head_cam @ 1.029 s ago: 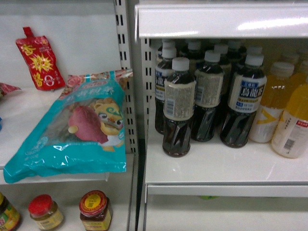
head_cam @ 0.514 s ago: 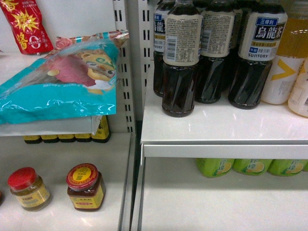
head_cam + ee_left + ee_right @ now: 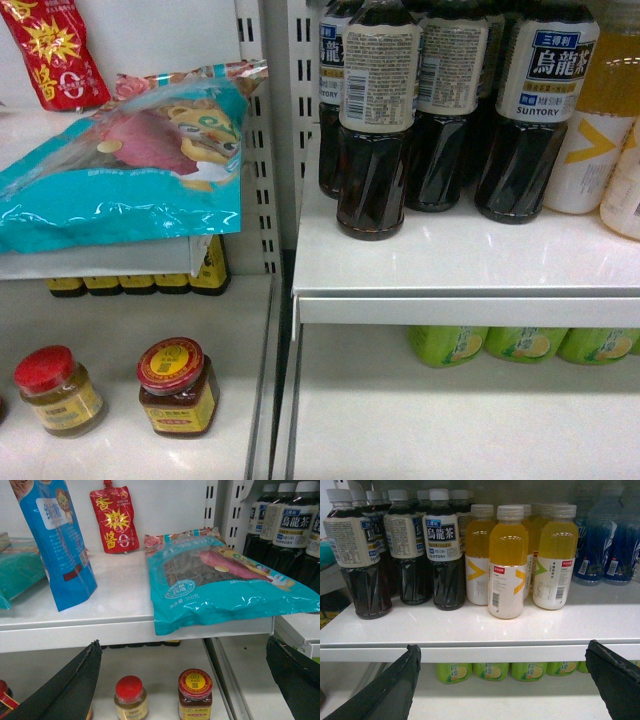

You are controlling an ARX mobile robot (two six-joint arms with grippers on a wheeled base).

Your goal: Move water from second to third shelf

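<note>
The water is out of view in the head and left wrist views. My left gripper (image 3: 182, 680) is open, its black fingers (image 3: 70, 690) spread wide in front of the lower left shelf, with two small jars (image 3: 195, 695) beyond them and nothing held. My right gripper (image 3: 502, 680) is also open and holds nothing. Its fingers (image 3: 615, 680) frame the front edge of a white shelf (image 3: 470, 630) and the green bottles (image 3: 492, 671) below it. Neither gripper shows in the head view.
The right shelf carries dark tea bottles (image 3: 442, 555), yellow drink bottles (image 3: 507, 565) and blue bottles (image 3: 597, 545) at the far right. On the left shelf lie a teal snack bag (image 3: 225, 585), a red pouch (image 3: 114, 520) and a blue bag (image 3: 57, 540). A slotted upright (image 3: 270, 150) divides the bays.
The head view has dropped from the tea shelf towards the shelf below over the last second, bringing the jars and green bottles into fuller sight. It has barely shifted in the last half second.
</note>
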